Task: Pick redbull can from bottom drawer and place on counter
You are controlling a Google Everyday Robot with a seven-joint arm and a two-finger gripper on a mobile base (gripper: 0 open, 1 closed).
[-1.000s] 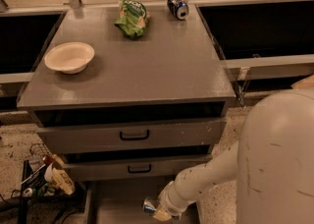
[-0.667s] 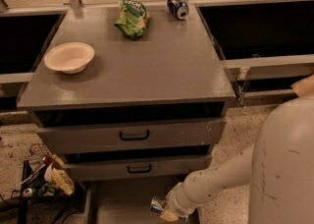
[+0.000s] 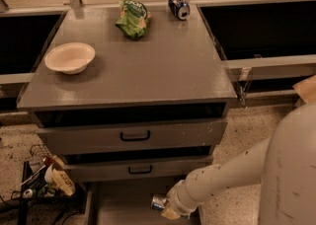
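The bottom drawer (image 3: 118, 204) is pulled open at the foot of the grey cabinet, and its flat grey floor shows. My gripper (image 3: 165, 208) reaches down over the drawer's right part at the end of the white arm. It is shut on the redbull can (image 3: 159, 203), a small silver and blue can lying sideways with its shiny end toward the left, held above the drawer floor. The counter (image 3: 148, 66) is the broad grey cabinet top above.
On the counter stand a white bowl (image 3: 69, 57) at the left, a green chip bag (image 3: 132, 16) and a fatter blue can (image 3: 178, 7) at the back. Two shut drawers with black handles (image 3: 135, 135) sit above the open one. A wire rack with clutter (image 3: 44, 179) stands at the lower left.
The arm and gripper have shifted a little with the can, which now sits slightly higher and further right over the drawer. The counter items have not moved.
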